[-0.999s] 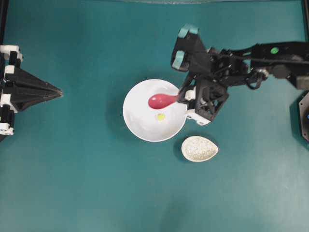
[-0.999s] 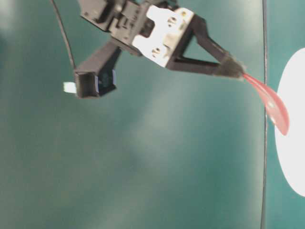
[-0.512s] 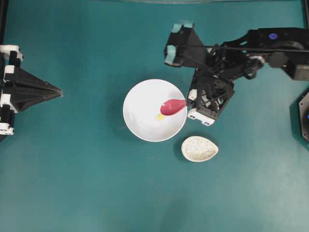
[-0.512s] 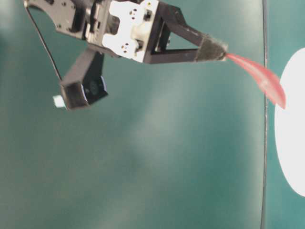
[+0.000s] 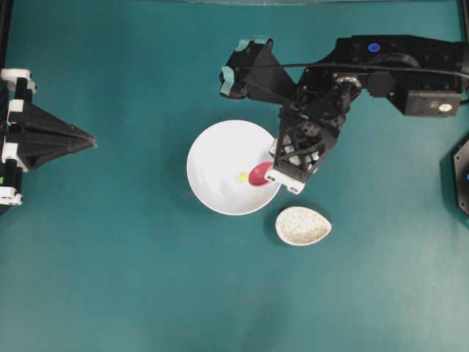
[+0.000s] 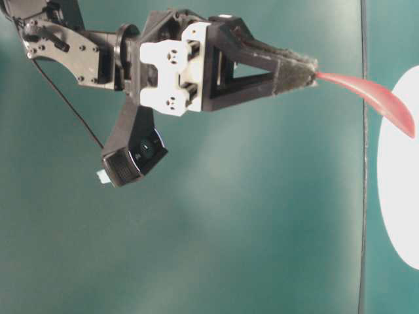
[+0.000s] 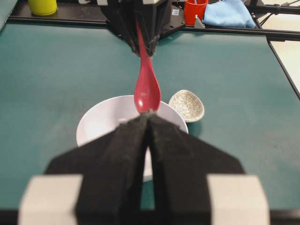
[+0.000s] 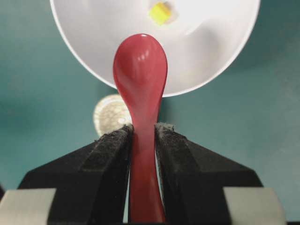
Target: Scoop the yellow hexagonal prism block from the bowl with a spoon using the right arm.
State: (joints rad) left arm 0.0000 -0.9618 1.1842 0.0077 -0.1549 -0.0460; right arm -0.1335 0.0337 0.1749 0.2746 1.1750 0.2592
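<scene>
I see a speckled spoon rest lying on the teal table. Past its three o'clock edge sit a yellow cup, red cup and blue cloth.

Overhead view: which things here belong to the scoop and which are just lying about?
In the job:
spoon, held in the right tool
yellow block
white bowl

Lying about:
speckled spoon rest
left tool, parked
red cup
blue cloth
</scene>
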